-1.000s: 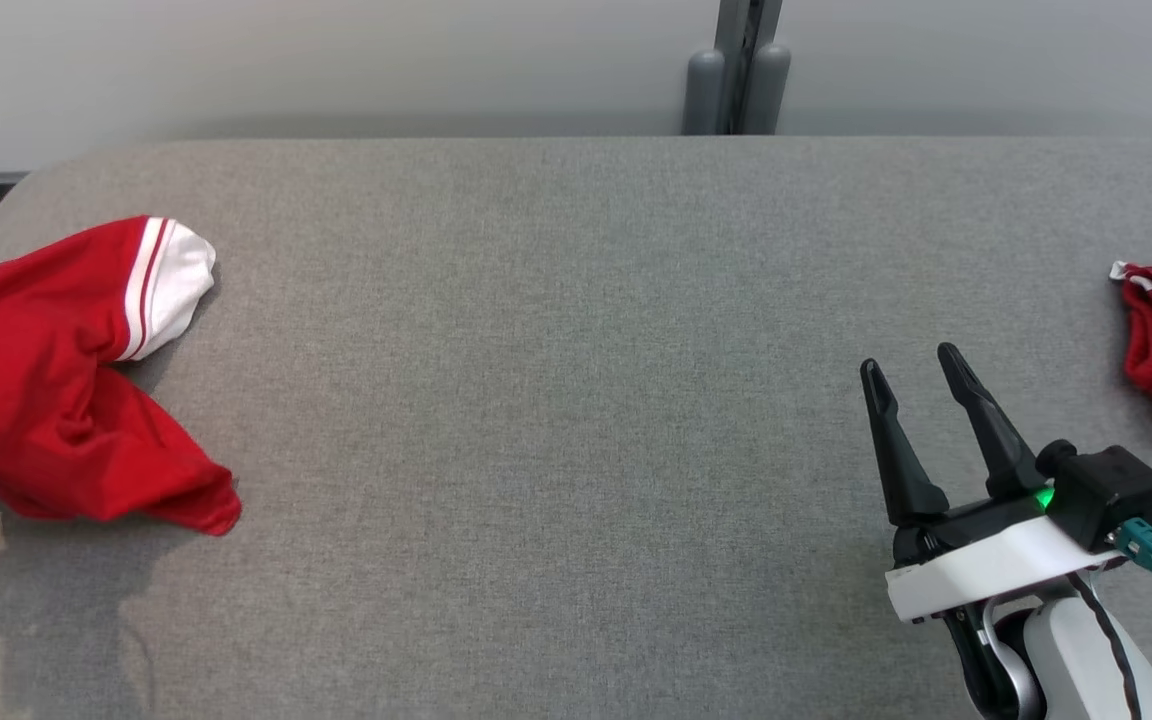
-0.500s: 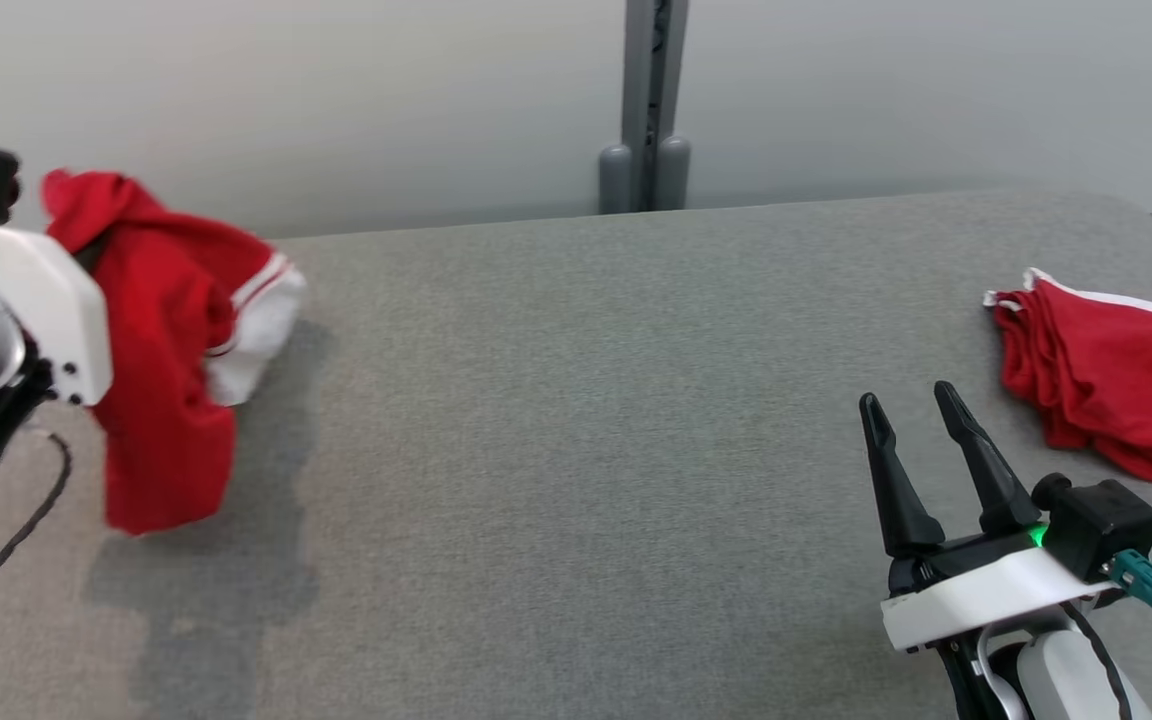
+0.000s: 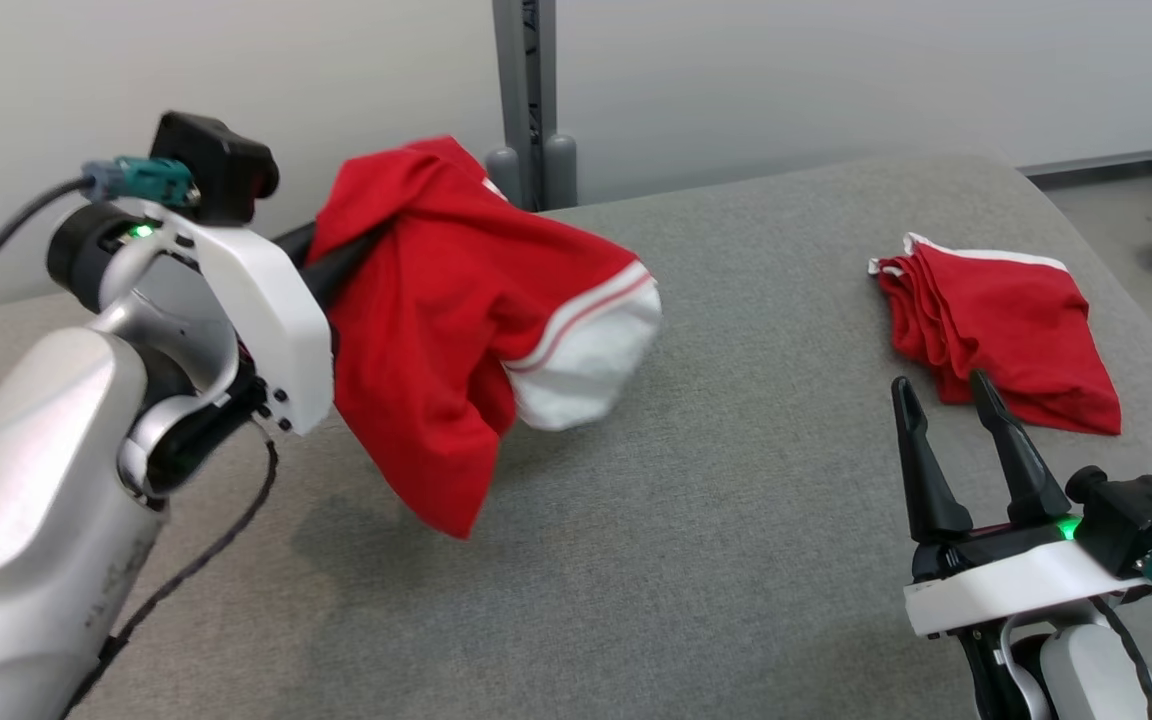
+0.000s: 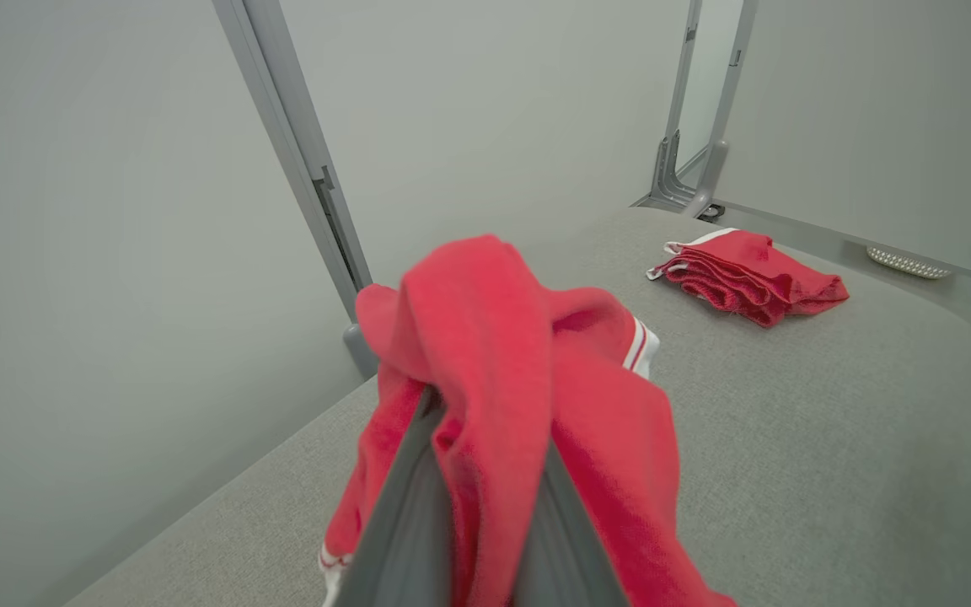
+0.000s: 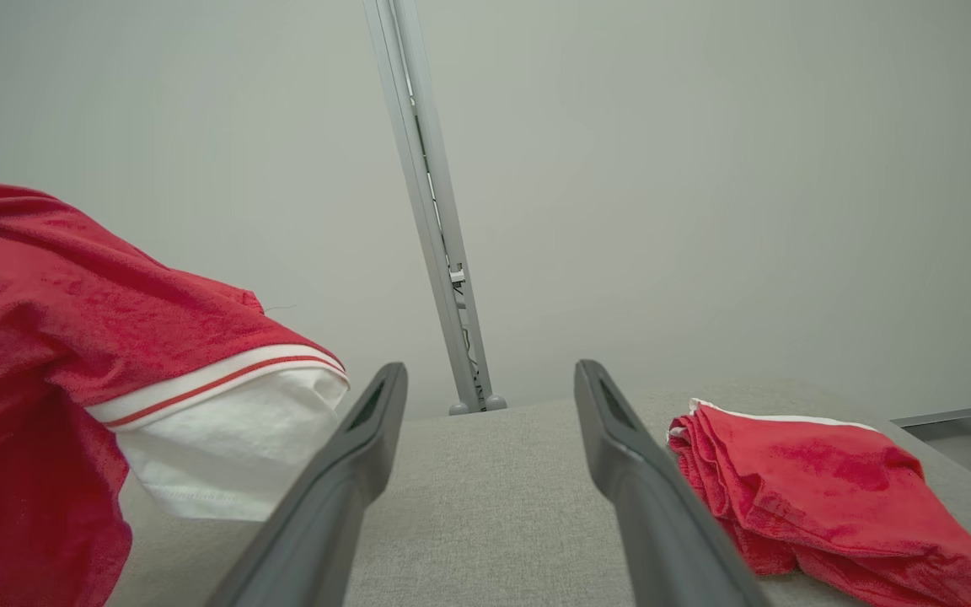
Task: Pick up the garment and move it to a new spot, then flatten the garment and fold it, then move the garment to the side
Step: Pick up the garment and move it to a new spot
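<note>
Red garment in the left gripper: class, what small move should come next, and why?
Probably lower the left gripper toward the bare middle of the table: the red garment hangs bunched from its shut grip, and the open right gripper stands nearby to help spread it.

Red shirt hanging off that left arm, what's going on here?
The left gripper is shut on the red shirt and holds it bunched in the air above the grey padded table, with the white-banded sleeve dangling. The right gripper is open and empty, low over the table's near right. Beyond it lies a folded red garment. The shirt has not yet been set down, flattened or folded.
</note>
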